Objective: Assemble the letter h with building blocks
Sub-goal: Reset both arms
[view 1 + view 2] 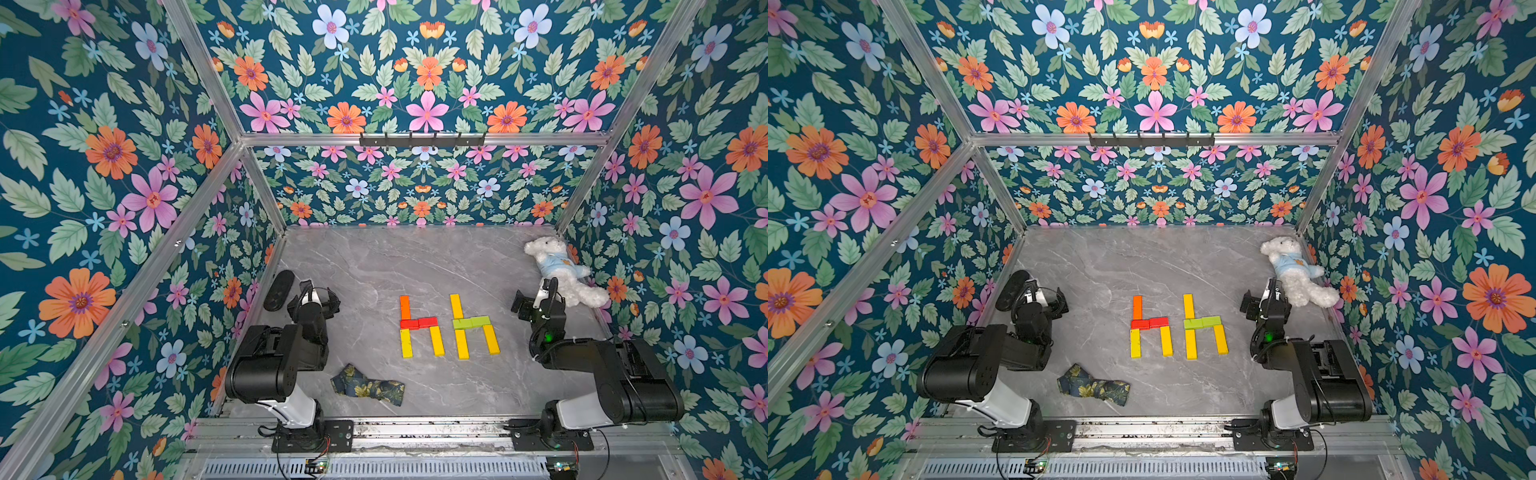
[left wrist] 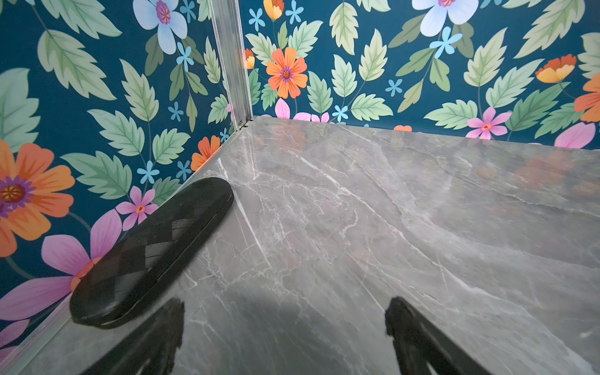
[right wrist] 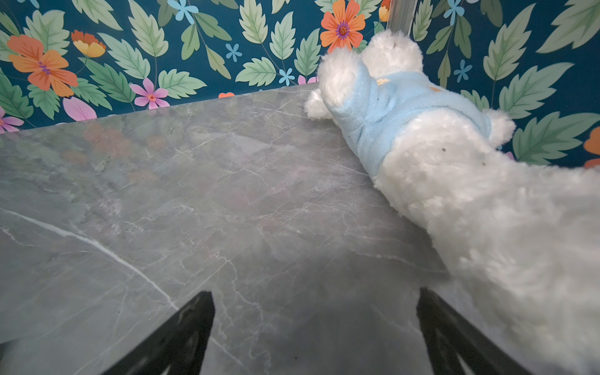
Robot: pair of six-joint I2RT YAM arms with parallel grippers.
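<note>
Coloured flat rectangular building blocks (image 1: 461, 344) lie mid-table on the grey marble-patterned tabletop (image 1: 374, 266). They form two letter-h figures side by side, seen in both top views.
- Figure nearer the left arm: long orange bar (image 1: 404, 307) as upper stem, two short red blocks (image 1: 419, 322) as crossbar, yellow and amber bars as legs.
- Figure nearer the right arm: amber upper stem (image 1: 456, 306), two short lime green blocks (image 1: 471, 322) as crossbar, two yellow legs.

Left gripper (image 2: 284, 324): jaws spread wide, only bare tabletop between them. It points toward the far left corner, with a black oval hard case (image 2: 152, 253) just beside one finger and against the wall.

Right gripper (image 3: 315, 311): jaws likewise wide apart over bare tabletop. It sits just beside a white plush bear in a light blue shirt (image 3: 454, 162), which lies along the right wall.

The blocks sit between the two arms, well apart from both sets of jaws and touching neither. They show only in the top views.

A crumpled dark floral cloth (image 1: 368, 386) lies near the front edge, near the left arm's base and apart from the blocks.
</note>
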